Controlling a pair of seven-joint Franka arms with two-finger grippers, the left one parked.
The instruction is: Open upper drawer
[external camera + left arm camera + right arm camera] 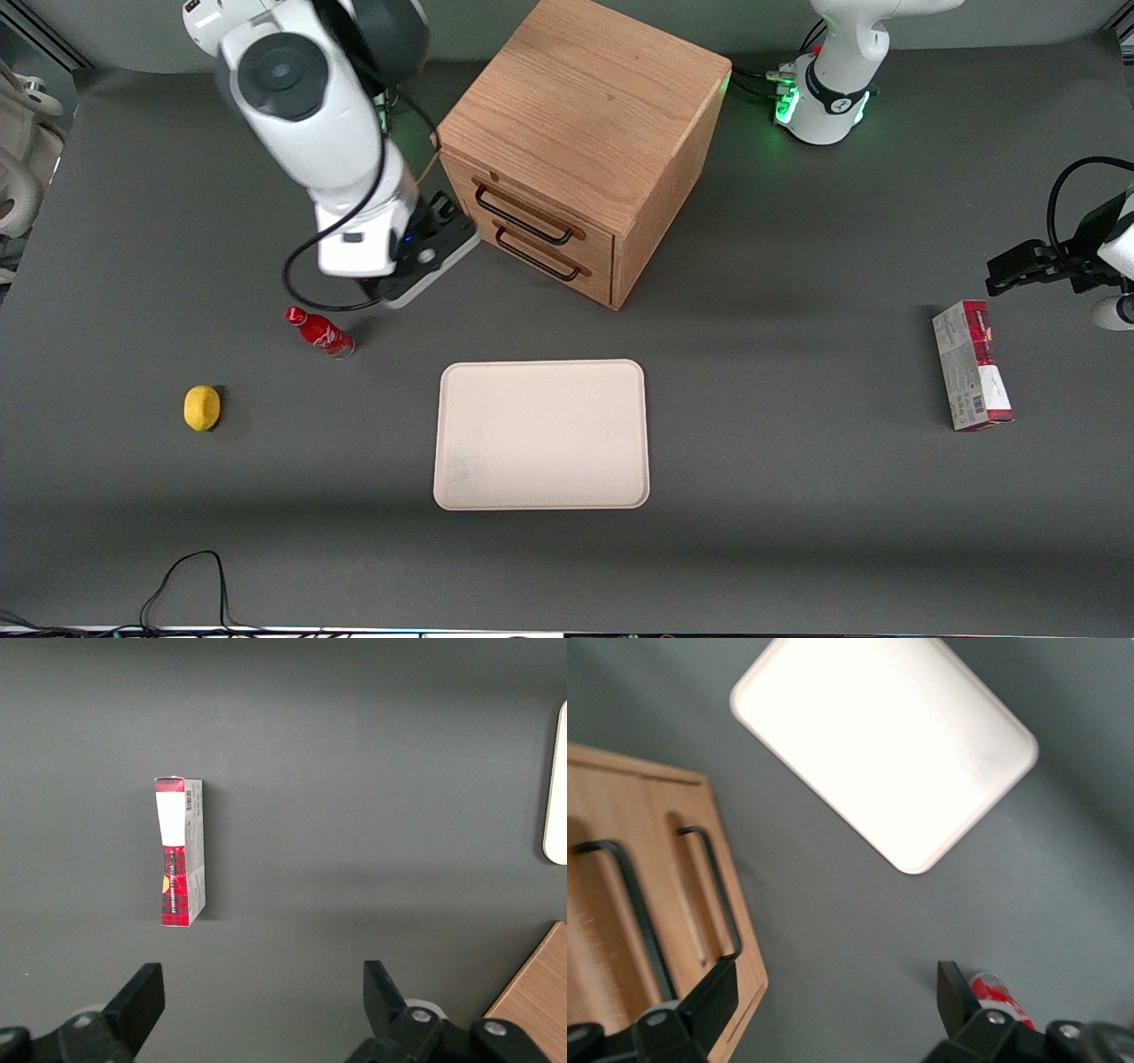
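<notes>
The oak box cabinet [585, 97] stands at the middle of the table. Its upper drawer [532, 206] is shut, with its dark bar handle [523, 217] above the lower drawer's handle [536, 255]. My right gripper [434, 248] hovers in front of the cabinet, toward the working arm's end, apart from both handles. In the right wrist view the gripper [833, 992] is open and empty over bare table. One finger [713, 992] is close to the cabinet's lower corner. The upper handle [633, 912] and the lower handle [718, 895] both show there.
A white tray [540, 434] lies nearer the front camera than the cabinet; it also shows in the right wrist view [886, 744]. A red bottle [319, 330] lies below the gripper, a lemon [202, 408] beside it. A red-and-white box [970, 363] lies toward the parked arm's end.
</notes>
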